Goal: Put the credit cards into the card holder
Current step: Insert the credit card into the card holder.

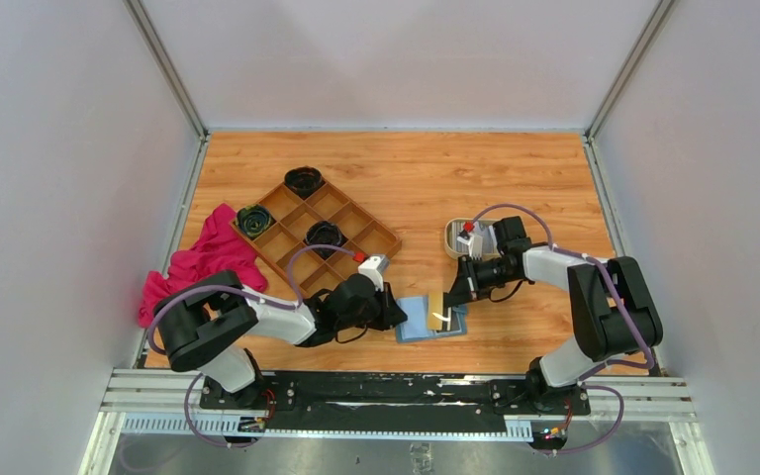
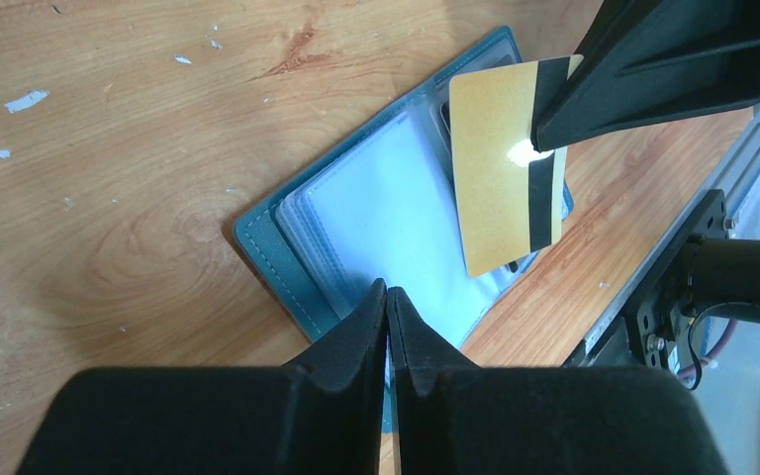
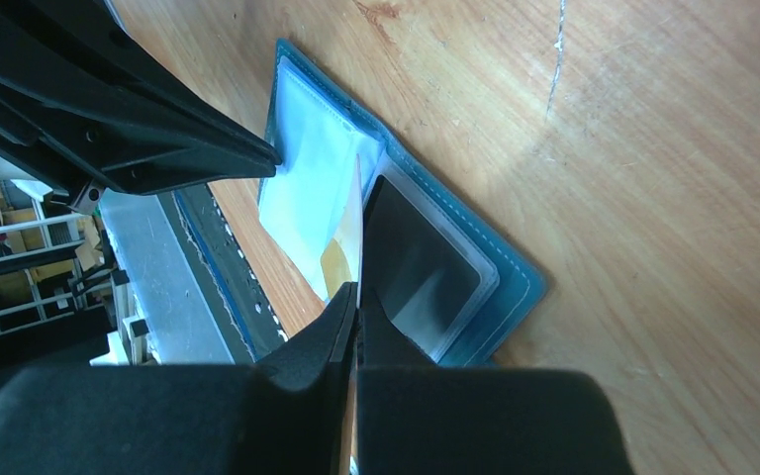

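Gripping a gold credit card (image 2: 495, 198), your right claw (image 3: 356, 293) hung over the open card holder (image 2: 262, 242); left claw (image 2: 387, 293) pinched its edge.

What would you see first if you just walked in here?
A gold card with a black stripe, pinched in the right tool, hanging over the open teal card holder near the front edge of the table. The left tool nips the holder's edge; a pink cloth lies far left.
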`<state>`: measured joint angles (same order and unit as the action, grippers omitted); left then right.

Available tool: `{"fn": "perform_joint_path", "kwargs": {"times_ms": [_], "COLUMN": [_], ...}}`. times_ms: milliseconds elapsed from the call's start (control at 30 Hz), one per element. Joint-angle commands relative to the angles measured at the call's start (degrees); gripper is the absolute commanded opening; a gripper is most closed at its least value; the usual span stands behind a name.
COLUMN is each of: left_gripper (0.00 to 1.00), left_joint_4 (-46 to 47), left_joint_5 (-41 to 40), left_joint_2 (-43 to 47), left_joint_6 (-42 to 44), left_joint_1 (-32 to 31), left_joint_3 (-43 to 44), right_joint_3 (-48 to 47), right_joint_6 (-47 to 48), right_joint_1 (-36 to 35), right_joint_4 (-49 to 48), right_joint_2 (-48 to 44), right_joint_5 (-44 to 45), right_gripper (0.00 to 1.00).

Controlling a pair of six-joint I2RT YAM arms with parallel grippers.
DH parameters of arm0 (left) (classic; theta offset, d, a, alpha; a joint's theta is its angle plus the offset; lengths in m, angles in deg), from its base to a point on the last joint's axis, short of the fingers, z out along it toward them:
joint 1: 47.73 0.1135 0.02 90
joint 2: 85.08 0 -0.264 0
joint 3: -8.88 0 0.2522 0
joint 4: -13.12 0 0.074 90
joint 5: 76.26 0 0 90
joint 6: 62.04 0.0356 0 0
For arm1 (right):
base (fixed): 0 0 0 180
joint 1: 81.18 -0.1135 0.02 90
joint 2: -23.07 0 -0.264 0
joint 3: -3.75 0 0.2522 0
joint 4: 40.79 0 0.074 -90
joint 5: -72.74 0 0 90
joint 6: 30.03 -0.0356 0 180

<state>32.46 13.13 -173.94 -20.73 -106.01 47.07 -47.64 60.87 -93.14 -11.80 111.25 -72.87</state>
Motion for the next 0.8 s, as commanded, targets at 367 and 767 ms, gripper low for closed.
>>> {"fn": "perform_joint_path", "kwargs": {"times_ms": [367,767], "left_gripper": [0.06,0.06], "left_joint_4": [-3.3,-3.2], "left_joint_5": [-1.4,-1.4], "left_joint_2": [-1.9,-2.3], "left_joint_6": [0.4,0.5], "left_joint_1": [-0.6,-0.7], "left_joint_3": [0.9,1.1], "right_joint_3": [1.7,2.5], "right_joint_6": [-6.9,-10.0], "right_joint_1": [-2.2,-2.1], "right_joint_4": [-3.7,-7.2], "right_joint_2": [0.7,-0.5], "right_joint_5": [2.6,4.6], "right_gripper": [0.00,0.00]}}
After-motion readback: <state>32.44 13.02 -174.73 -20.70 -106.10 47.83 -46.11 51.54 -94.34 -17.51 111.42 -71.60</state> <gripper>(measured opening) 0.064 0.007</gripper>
